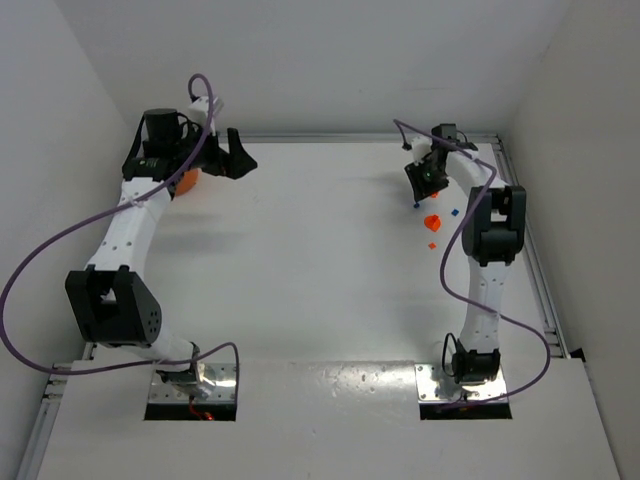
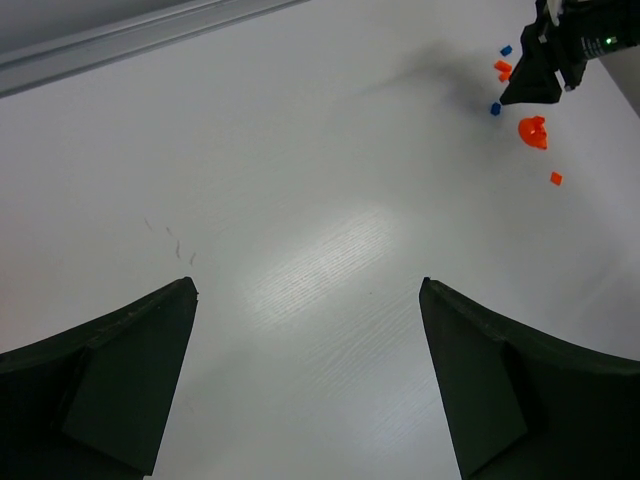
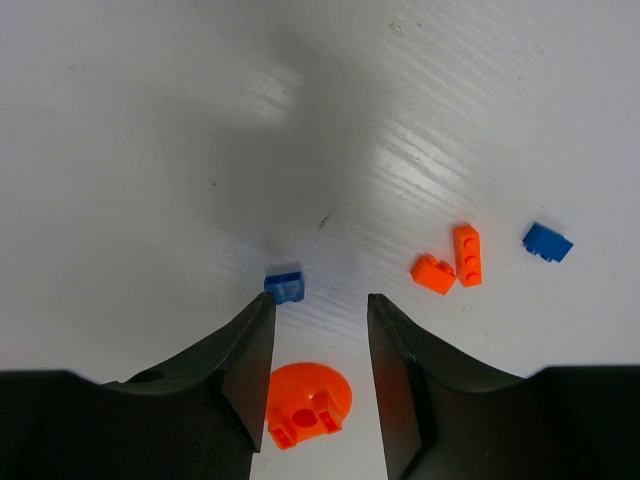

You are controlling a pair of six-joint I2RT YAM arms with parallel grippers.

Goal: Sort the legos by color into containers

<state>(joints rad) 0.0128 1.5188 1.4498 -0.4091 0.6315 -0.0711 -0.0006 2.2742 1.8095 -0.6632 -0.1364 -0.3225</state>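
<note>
Right gripper point(image 3: 320, 305) by blue lego point(image 3: 285, 287), left gripper point(image 2: 308, 292) spread wide.
Right jaws partly apart, pinching nothing; 2 orange legos point(image 3: 467, 255) nearby.

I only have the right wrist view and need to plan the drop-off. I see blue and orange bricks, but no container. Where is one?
Observer: An orange bowl sits at the far left of the table, mostly hidden under the left arm.
Operator: Is the left gripper in my way there?
Observer: The left gripper hangs open beside the bowl, on the side toward the table's middle, and holds nothing.
Operator: Any bricks near me that I can't see?
Observer: Yes, one small orange brick lies alone on the near side of the orange round piece, out of your view.
</note>
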